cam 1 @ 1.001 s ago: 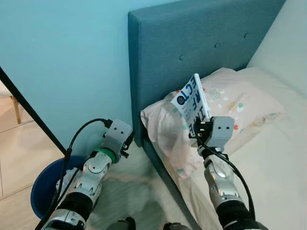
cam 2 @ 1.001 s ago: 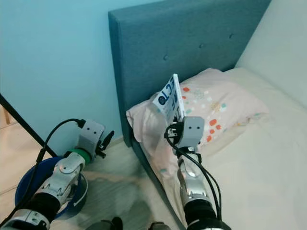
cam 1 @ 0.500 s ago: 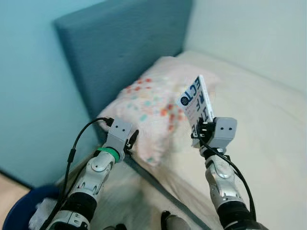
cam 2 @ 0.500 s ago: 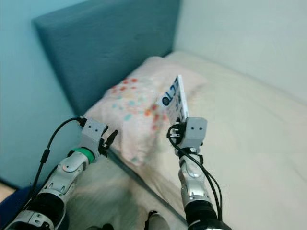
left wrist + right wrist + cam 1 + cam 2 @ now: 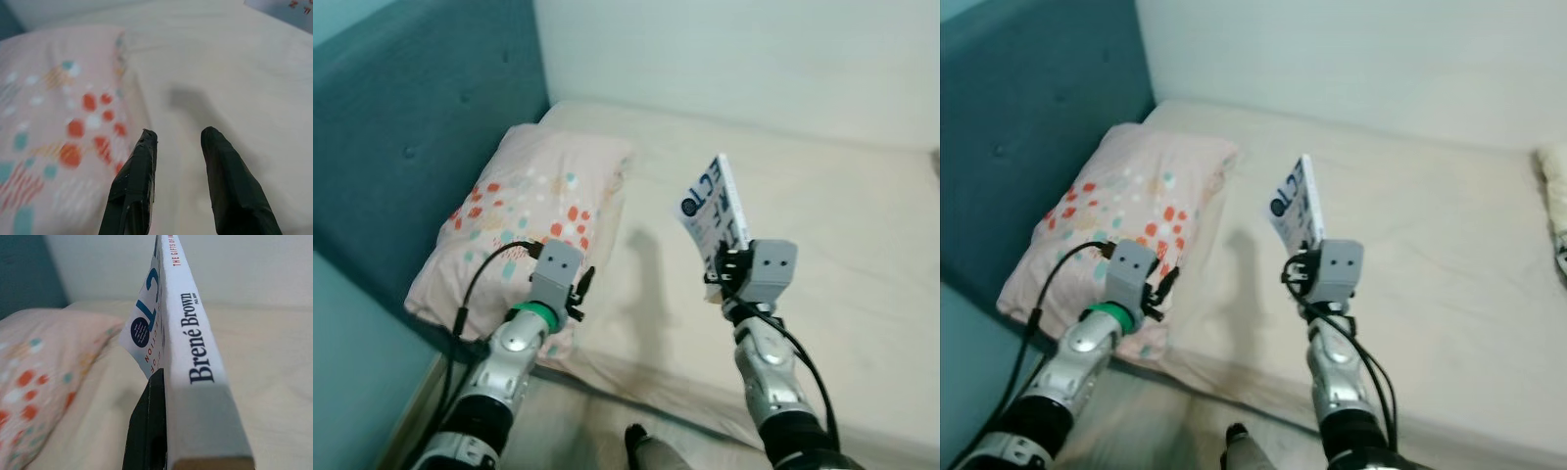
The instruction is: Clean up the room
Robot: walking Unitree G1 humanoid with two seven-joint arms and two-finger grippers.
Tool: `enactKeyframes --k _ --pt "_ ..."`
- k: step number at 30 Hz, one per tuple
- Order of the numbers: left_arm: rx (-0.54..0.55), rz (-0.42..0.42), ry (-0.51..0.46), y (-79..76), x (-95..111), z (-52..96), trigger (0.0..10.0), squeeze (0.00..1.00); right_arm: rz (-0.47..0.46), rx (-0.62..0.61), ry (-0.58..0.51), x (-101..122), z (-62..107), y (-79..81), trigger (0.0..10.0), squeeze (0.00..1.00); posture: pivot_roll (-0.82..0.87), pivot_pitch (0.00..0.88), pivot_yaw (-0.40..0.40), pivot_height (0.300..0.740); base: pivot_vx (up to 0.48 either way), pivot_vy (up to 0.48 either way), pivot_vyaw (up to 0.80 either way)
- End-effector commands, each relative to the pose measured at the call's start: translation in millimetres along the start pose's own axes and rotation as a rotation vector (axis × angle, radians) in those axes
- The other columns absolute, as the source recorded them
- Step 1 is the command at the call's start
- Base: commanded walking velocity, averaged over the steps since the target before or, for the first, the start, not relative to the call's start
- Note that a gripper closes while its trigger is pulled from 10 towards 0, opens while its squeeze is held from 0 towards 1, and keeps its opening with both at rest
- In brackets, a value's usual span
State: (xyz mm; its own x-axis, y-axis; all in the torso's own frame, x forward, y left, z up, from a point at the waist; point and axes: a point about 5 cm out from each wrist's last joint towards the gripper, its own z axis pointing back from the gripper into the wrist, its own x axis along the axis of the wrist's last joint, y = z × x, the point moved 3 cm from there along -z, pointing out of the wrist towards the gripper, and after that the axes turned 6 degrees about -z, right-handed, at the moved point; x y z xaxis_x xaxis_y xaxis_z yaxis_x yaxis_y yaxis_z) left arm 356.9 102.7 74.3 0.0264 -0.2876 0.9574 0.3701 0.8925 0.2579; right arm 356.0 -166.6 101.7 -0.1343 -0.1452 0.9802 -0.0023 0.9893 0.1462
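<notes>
My right gripper (image 5: pixel 724 266) is shut on a white book (image 5: pixel 713 211) with blue lettering, held upright above the cream bed (image 5: pixel 842 196). In the right wrist view the book's spine (image 5: pixel 195 338) faces the camera, with one black finger (image 5: pixel 151 426) pressed against its cover. My left gripper (image 5: pixel 178 142) is open with nothing between its fingers. It hovers over the near edge of a pink pillow (image 5: pixel 524 211) with coloured spots.
A teal padded headboard (image 5: pixel 401 127) stands at the left behind the pillow, with a pale wall (image 5: pixel 754 49) along the bed's far side. A rolled pale cloth (image 5: pixel 1552 181) lies at the right edge of the bed.
The camera has swung to the right: the blue bin has left the picture, and the bed now lies ahead. The book stays in my right gripper.
</notes>
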Motion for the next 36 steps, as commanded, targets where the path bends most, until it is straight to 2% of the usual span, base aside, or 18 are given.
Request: enactKeyframes --k 1,9,15,17,21,28,36 --pt "0.003 -0.003 0.029 1.0 -7.0 3.1 10.0 0.00 -0.011 -0.001 -0.004 0.3 0.5 0.4 10.0 0.00 -0.08 0.065 0.084 0.740 0.000 0.000 -0.80" --pt "0.007 -0.006 0.036 1.4 -7.9 3.5 10.0 0.00 -0.017 0.017 0.005 -0.6 -0.3 3.9 10.0 0.00 -0.08 0.065 0.085 0.740 0.000 0.000 -0.75" --pt "0.008 -0.009 0.041 1.7 -8.5 3.6 10.0 0.00 -0.009 0.073 0.019 -2.8 0.1 12.9 10.0 0.00 -0.08 0.065 0.086 0.740 0.000 0.000 0.00" --pt "0.011 -0.010 0.042 2.0 -8.6 3.6 10.0 0.00 -0.005 0.118 0.033 -5.3 1.3 20.2 10.0 0.00 -0.08 0.066 0.084 0.740 0.000 0.000 0.00" --pt "0.012 -0.010 0.043 2.2 -8.7 3.6 10.0 0.00 -0.005 0.133 0.036 -6.1 2.0 22.7 10.0 0.00 -0.08 0.066 0.083 0.740 0.000 0.000 0.00" --pt "0.012 -0.016 0.040 1.0 -8.9 4.5 10.0 0.00 -0.010 0.138 0.045 -8.8 4.5 24.0 10.0 0.00 -0.08 0.065 0.082 0.740 0.000 0.000 0.00" --pt "0.011 -0.024 0.036 -1.2 -9.7 5.1 10.0 0.00 -0.030 0.055 0.012 -5.8 5.1 15.6 10.0 0.00 -0.08 0.062 0.081 0.725 0.000 0.000 0.00"
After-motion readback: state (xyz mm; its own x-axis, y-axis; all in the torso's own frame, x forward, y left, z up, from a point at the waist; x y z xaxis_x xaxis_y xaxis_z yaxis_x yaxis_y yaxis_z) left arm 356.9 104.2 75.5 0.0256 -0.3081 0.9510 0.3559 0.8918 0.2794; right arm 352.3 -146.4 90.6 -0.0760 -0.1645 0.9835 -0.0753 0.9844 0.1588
